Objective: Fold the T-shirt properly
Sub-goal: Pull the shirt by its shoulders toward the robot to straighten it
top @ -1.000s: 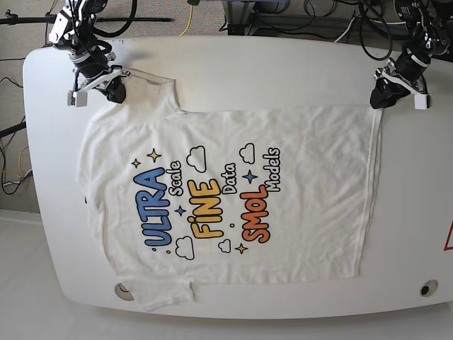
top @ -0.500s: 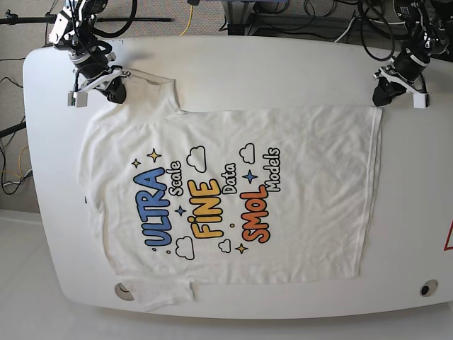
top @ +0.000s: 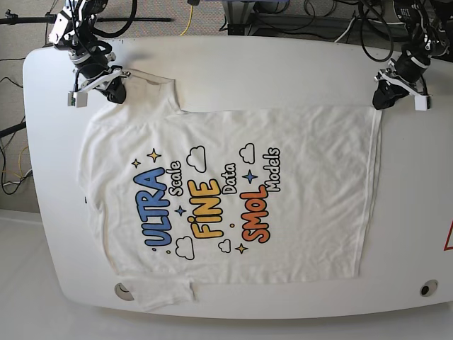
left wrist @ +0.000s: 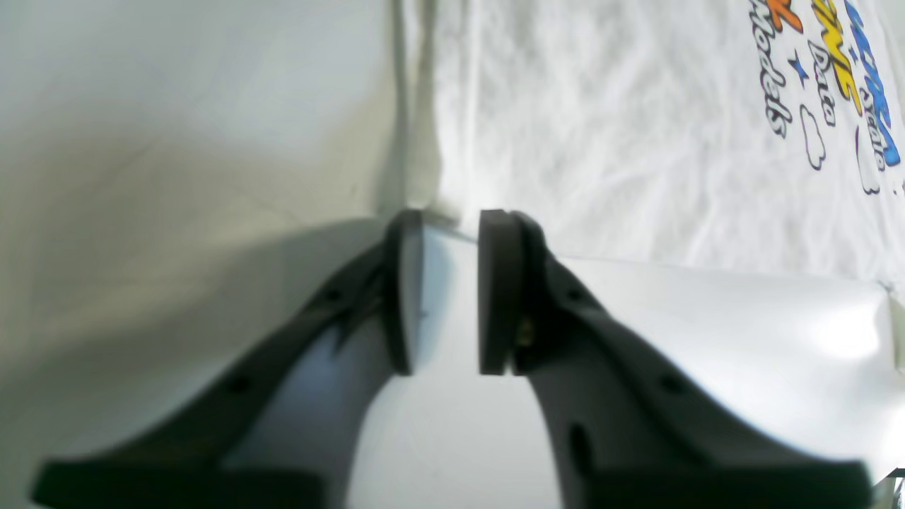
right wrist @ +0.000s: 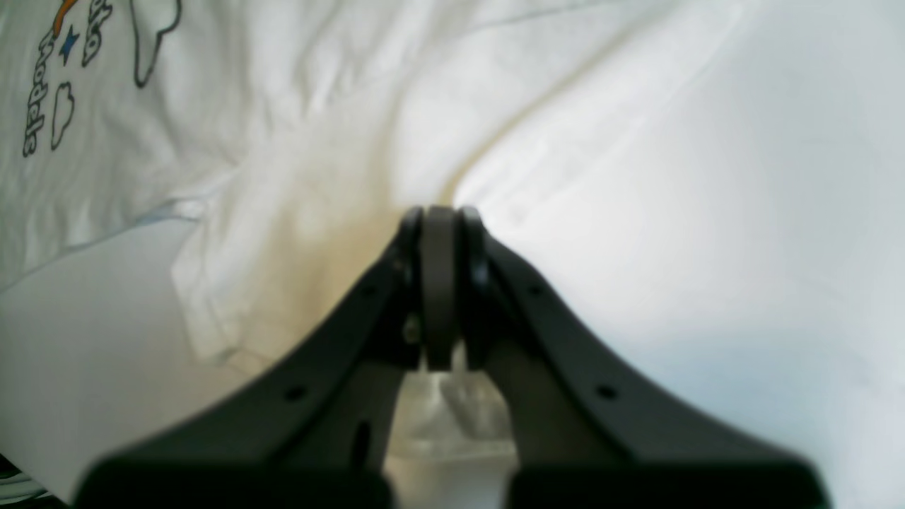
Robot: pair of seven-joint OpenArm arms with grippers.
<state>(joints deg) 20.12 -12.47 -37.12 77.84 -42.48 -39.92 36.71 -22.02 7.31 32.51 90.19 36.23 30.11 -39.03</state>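
Left fingers (left wrist: 444, 290) at T-shirt (top: 226, 198) hem (slightly parted).

A white table (top: 297, 67) with rounded corners fills the base view, its surface bright and glossy under even light. Round fittings sit near its front edge, one at the right (top: 427, 287), one at the left (top: 123, 291). Beyond the far edge, carpeted floor with black cables (top: 333, 18) and a yellow cable (top: 188, 20). Pale floor (top: 28, 283) shows at the lower left
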